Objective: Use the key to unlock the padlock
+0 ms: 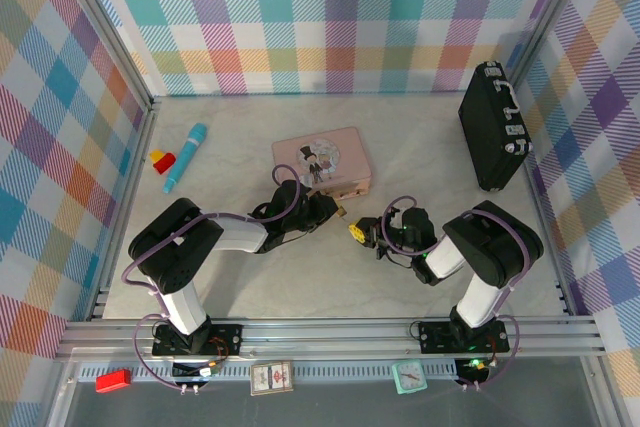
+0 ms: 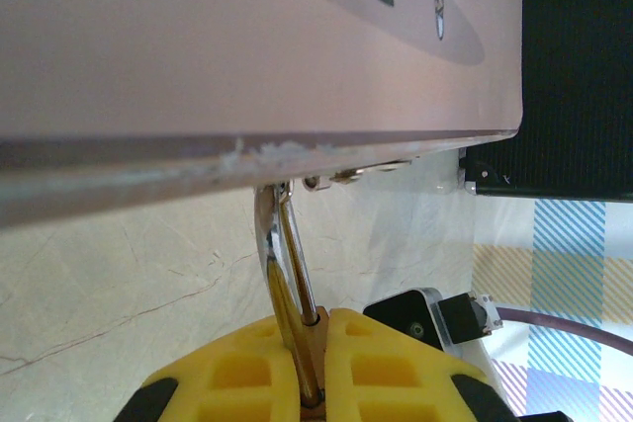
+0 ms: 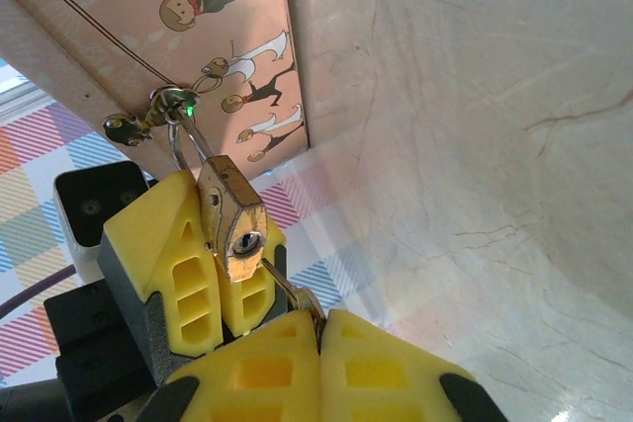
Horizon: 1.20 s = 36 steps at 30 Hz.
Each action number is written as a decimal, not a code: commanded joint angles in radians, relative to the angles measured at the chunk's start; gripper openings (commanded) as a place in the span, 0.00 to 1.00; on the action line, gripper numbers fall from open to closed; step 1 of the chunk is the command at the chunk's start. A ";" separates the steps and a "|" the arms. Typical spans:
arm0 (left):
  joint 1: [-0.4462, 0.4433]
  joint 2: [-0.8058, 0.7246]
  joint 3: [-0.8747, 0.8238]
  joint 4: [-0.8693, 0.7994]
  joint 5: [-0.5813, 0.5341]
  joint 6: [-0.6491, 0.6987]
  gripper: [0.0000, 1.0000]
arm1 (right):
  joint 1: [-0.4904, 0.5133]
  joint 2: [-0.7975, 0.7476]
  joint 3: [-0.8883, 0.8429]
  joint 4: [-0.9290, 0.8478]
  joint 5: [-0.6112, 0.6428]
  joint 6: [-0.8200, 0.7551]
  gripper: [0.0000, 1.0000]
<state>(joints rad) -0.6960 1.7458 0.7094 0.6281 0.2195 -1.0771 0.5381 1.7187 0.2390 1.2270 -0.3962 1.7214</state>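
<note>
The small brass-gold padlock [image 3: 233, 214] hangs by its thin silvery shackle from the hasp on the front edge of the pink illustrated tin box [image 1: 318, 157], which lies near the middle of the pale marbled table [image 1: 420, 147]. The left gripper [image 2: 318, 368] is clamped on the padlock's body, its yellow fingers [image 3: 183, 264] on either side, the keyhole face turned toward the right wrist camera. The right gripper [image 3: 321, 328] pinches the thin silvery-grey key [image 3: 287, 289] between closed fingers; the key's tip sits at the padlock's lower edge, just beside the keyhole, not visibly inside it. A black hard case [image 1: 492, 127] lies well apart at the far right.
</note>
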 commanded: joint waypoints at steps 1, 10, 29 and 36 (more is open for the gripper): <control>0.004 -0.021 -0.004 0.051 -0.020 -0.053 0.06 | 0.006 0.001 0.001 0.043 0.014 0.012 0.00; 0.004 -0.028 -0.009 0.051 -0.022 -0.052 0.06 | 0.004 -0.009 -0.004 0.035 0.019 0.010 0.00; -0.002 -0.035 -0.024 0.081 -0.026 -0.055 0.06 | 0.003 0.020 -0.017 0.096 0.033 0.038 0.00; -0.004 -0.038 -0.026 0.090 -0.026 -0.055 0.06 | 0.003 0.040 -0.014 0.115 0.031 0.043 0.00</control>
<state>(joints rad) -0.6987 1.7454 0.7013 0.6373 0.2115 -1.0763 0.5381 1.7451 0.2348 1.2797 -0.3748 1.7508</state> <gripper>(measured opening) 0.085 0.055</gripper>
